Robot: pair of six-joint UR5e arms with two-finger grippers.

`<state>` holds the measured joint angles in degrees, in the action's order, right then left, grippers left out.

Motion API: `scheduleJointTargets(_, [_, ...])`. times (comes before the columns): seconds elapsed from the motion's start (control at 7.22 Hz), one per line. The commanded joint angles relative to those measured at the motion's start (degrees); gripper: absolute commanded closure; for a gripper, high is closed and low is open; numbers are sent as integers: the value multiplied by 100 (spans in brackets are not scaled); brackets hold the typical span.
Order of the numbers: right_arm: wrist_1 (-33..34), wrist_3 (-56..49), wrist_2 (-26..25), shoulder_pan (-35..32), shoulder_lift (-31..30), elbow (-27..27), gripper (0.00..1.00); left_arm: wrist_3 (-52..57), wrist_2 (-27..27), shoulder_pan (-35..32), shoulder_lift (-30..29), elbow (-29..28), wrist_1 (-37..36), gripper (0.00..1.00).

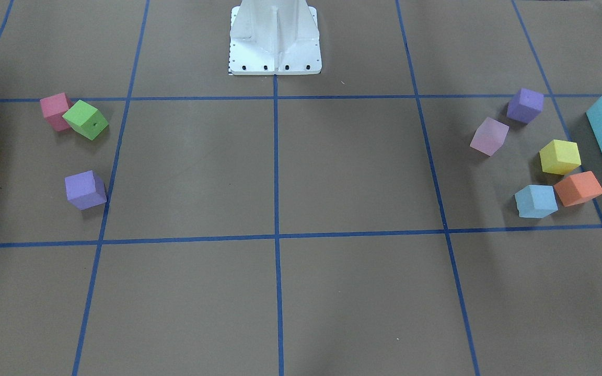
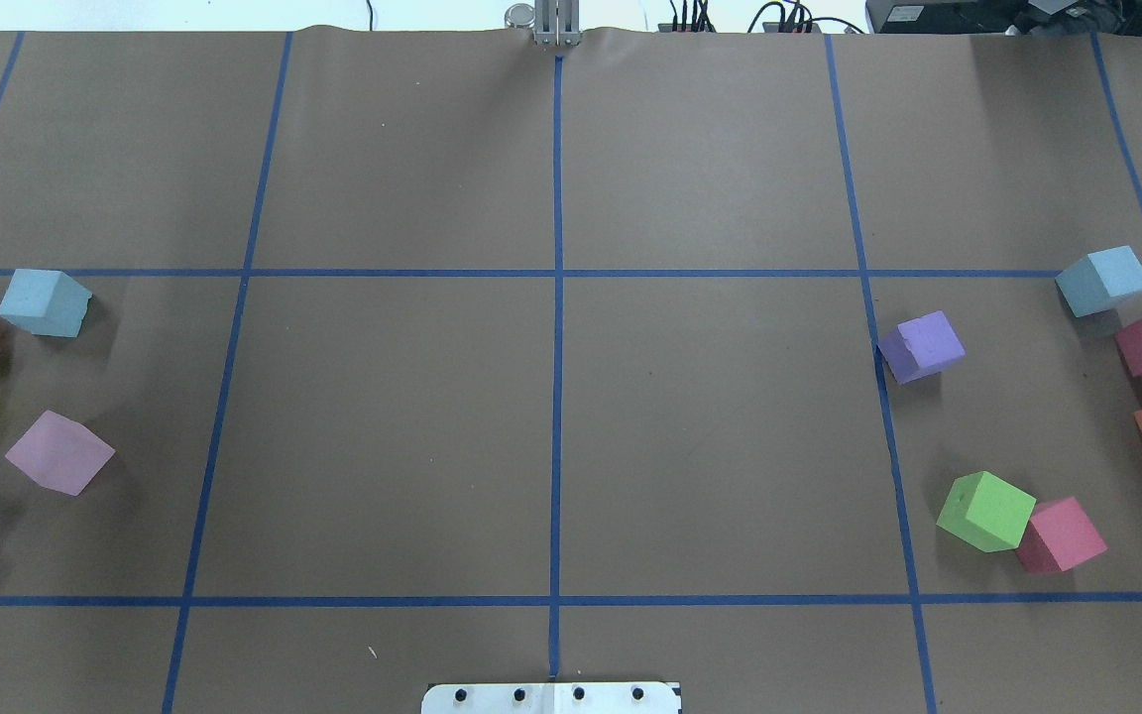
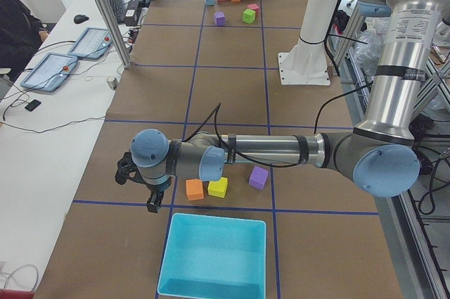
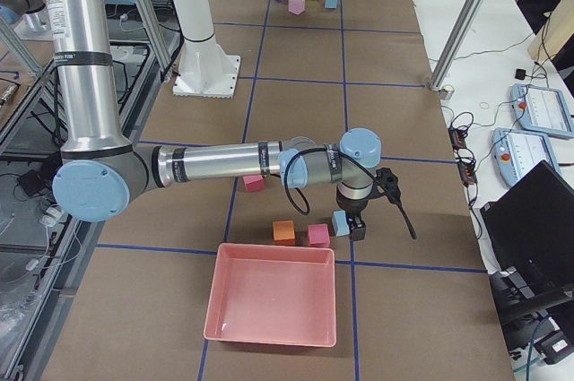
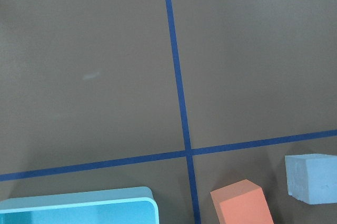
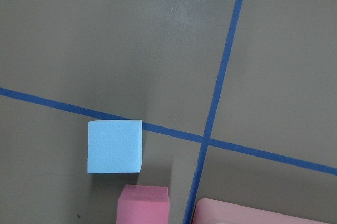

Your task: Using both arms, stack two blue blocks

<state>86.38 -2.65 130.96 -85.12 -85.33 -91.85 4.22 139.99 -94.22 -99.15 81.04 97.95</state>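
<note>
The blue blocks [image 2: 44, 302], two small pale sky-blue foam cubes, are not yet stacked. Both rest separately on the brown paper-covered table [image 2: 551, 446], well apart, with the white metal pedestal [image 1: 275, 36] between them. The left-side block [image 1: 535, 201] lies far out on the robot's left of the pedestal and forward of it. The right-side block [image 2: 1103, 281] lies far out on the robot's right of the pedestal, likewise forward of it. Neither block is lifted.

The black two-finger left gripper [image 3: 149, 200] hangs high over the table on the left of the pedestal. The black two-finger right gripper [image 4: 358, 227] hangs high on the right of the pedestal, well above the right-side block. Each gripper appears in a side view only, and neither wrist view shows fingers, so it cannot be told whether the jaws are spread or closed. No block is seen held.

Progress, as a judgement: approach stage at most. Remaining steps:
- Grasp one block with each arm.
- Bring both toward the area in front of the pedestal.
- Set one down and place the other squarely on top.
- Release.
</note>
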Motion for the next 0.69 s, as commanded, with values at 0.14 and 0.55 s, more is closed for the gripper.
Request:
scheduleJointTargets(0.14, [-16,272,0,4,68,-78,0,0,11,0,0,9,5,2])
scheduleJointTargets(0.55, [-561,300,-53,625,121,149,0,-9,28,0,27,35,13,2])
